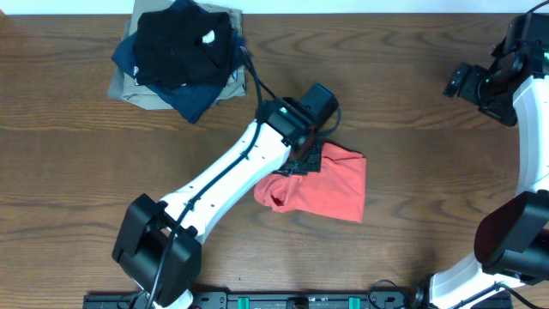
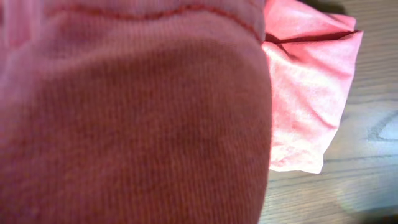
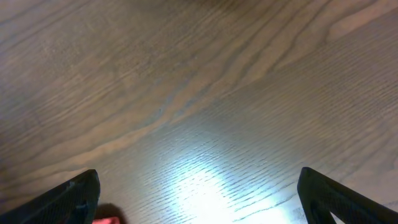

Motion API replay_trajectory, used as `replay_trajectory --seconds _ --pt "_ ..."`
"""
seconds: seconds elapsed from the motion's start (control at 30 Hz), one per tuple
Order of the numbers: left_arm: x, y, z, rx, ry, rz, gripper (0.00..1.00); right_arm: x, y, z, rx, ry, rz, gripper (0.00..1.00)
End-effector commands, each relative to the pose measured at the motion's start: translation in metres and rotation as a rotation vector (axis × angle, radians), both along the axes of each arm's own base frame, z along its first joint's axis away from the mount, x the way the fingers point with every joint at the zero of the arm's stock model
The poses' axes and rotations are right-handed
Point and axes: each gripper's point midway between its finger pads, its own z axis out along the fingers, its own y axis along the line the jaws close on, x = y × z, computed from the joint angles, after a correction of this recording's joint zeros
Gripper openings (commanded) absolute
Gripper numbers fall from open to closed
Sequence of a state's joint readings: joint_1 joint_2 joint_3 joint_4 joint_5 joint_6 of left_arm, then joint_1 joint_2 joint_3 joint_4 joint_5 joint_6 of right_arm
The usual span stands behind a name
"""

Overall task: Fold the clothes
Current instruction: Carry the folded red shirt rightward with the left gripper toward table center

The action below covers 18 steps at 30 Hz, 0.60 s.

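One red garment [image 1: 330, 184] — edge beneath left tool [image 1: 303, 162].

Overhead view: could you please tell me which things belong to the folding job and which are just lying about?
Job: coral garment, under the left gripper; stacked clothes, far left.
Not in use: right gripper, open over the table; black rail at the near edge.
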<state>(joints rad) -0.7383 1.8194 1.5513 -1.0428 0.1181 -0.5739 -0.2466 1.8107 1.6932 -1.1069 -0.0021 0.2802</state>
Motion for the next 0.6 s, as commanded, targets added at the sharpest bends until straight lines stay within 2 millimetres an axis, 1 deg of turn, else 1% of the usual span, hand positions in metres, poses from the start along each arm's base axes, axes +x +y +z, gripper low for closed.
replay_trajectory --seconds 0.0,0.13,0.27,0.43,0.53,0.57 --pt "-0.002 -0.016 0.004 -0.017 -0.033 -0.019 0.06 0.000 -0.002 0.000 -0.010 0.002 0.000 0.99" --pt "-0.006 -0.039 -0.010 -0.032 -0.037 -0.036 0.06 0.000 -0.002 0.000 -0.010 0.002 0.000 0.99" --pt "-0.017 -0.063 -0.030 -0.040 -0.016 -0.062 0.06 0.000 -0.002 0.000 -0.010 0.002 0.000 0.99" --pt "-0.032 -0.095 -0.060 -0.045 -0.004 -0.103 0.06 0.000 -0.002 0.000 -0.010 0.002 0.000 0.99" --pt "-0.044 -0.111 -0.085 -0.032 0.016 -0.110 0.08 0.000 -0.002 0.000 -0.010 0.002 0.000 0.99" --pt "-0.047 -0.114 -0.091 -0.027 0.022 -0.110 0.09 0.000 -0.002 0.000 -0.010 0.002 0.000 0.99"
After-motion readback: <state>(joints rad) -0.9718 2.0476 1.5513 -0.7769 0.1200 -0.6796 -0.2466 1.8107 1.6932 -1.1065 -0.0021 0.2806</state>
